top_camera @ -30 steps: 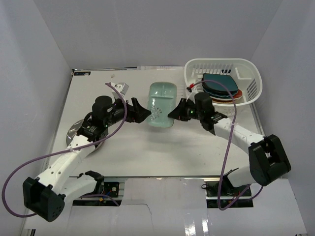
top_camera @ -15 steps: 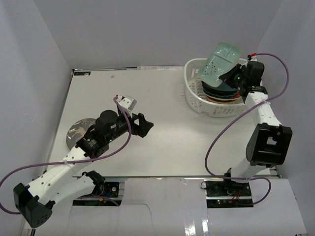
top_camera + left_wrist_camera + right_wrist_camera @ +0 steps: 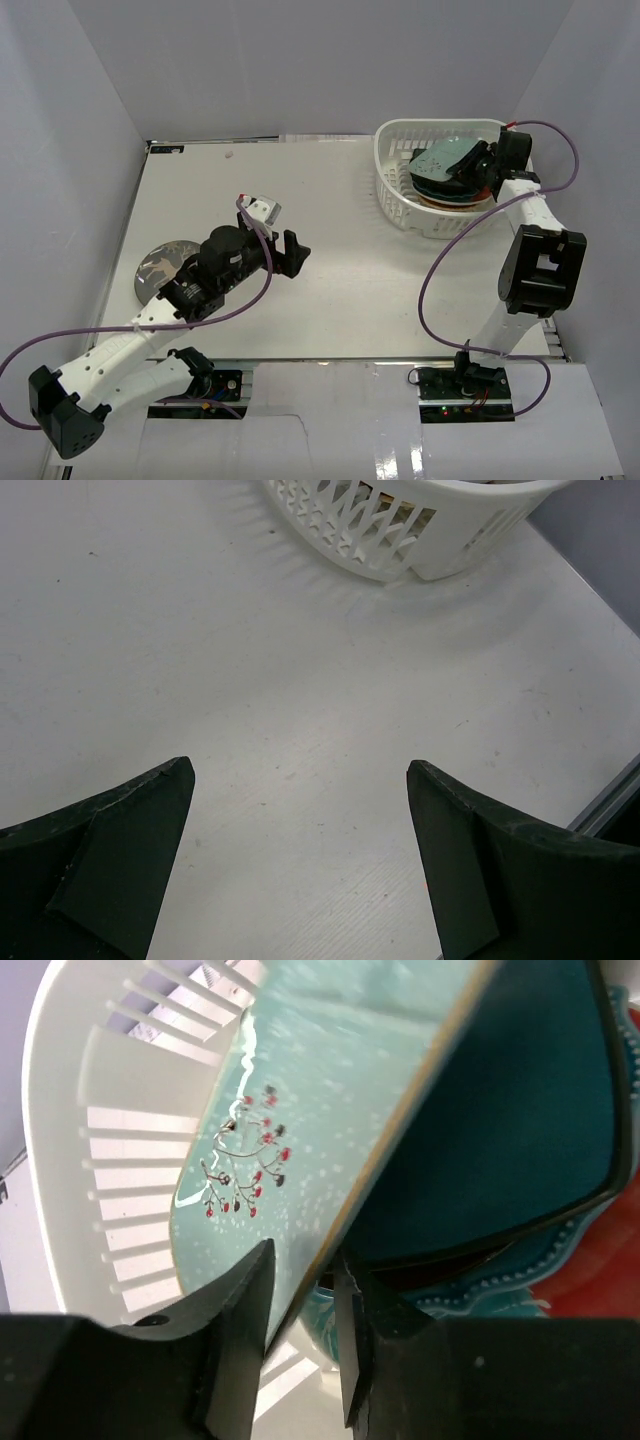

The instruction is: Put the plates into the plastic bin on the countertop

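The mint rounded-rectangle plate (image 3: 300, 1110) is now lowered into the white lattice plastic bin (image 3: 400, 208); the right gripper (image 3: 303, 1255) is opening around its rim, letting it go; the left gripper (image 3: 298, 770) stands apart, empty.

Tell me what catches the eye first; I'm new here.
The right end effector is opening around the rim of the mint plate, tilted over the stack in the white bin, far right. A grey plate lies alone near the table's left edge; the left end effector hangs open.

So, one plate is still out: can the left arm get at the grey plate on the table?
Probably yes: the grey plate lies uncovered beside that arm, and the left tool is open and empty, though it points away from it.
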Tool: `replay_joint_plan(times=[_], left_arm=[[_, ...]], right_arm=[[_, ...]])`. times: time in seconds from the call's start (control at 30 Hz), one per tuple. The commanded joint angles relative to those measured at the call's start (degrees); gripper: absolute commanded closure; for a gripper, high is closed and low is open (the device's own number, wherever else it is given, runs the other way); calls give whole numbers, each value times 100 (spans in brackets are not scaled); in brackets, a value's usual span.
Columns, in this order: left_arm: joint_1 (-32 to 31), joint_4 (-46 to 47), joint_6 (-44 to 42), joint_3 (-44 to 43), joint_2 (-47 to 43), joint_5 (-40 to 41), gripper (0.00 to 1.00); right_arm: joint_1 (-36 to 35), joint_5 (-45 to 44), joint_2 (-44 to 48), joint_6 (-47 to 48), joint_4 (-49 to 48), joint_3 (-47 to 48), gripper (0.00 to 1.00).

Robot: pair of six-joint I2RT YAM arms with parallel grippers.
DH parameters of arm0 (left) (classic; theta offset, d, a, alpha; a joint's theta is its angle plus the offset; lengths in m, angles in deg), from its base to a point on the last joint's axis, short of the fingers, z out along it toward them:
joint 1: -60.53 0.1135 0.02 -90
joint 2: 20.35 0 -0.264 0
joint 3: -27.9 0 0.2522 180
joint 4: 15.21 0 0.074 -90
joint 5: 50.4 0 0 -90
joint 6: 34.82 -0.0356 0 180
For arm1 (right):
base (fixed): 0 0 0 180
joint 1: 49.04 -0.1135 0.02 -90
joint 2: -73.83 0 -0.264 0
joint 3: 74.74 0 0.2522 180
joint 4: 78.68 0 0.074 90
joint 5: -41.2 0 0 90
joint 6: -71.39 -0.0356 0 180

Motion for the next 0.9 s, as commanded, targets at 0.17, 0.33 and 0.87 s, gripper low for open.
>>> replay_joint_plan(times=[0.17,0.33,0.87], left_arm=[[-17,2,-84,46,102,269,2],[-17,-16,-110,46,129,391,2],[115,351,-48,-323,-1038,2826,2]], right_arm=[[43,-254,351,500,-262,144,53],[34,-246,878,597,-271,-128,53],[-4367,-211,1269,-245,-3186,-2572,33]])
